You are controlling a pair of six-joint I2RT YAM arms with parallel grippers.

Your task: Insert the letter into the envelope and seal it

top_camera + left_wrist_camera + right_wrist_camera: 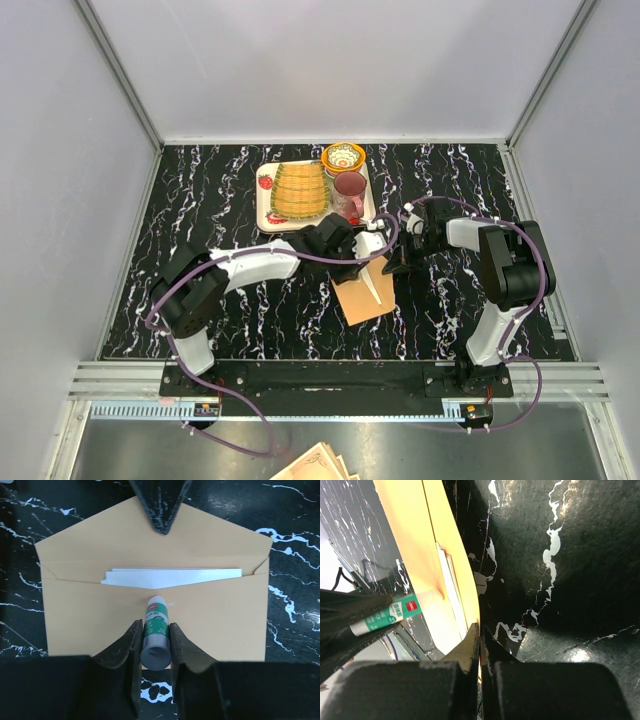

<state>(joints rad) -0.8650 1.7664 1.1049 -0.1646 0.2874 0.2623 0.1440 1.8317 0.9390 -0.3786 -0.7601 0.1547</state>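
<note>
The orange-tan envelope (100,625) lies flat on the black marbled table with its triangular flap folded open. The letter (170,576) is inside it, only a pale strip showing at the mouth. My left gripper (156,628) is shut on a green-and-white glue stick (156,622), whose white tip touches the envelope just below the mouth. My right gripper (481,632) is shut on the tip of the flap, on the side away from the glue stick. The top view shows both grippers meeting over the envelope (362,298), and the right wrist view shows the envelope (412,535) at a slant.
A white tray (263,195) behind the envelope holds a yellow striped plate (298,190) and a pink cup (349,190), with a yellow bowl (343,157) at its far corner. A stack of ornate beige paper (315,465) lies below the arm bases.
</note>
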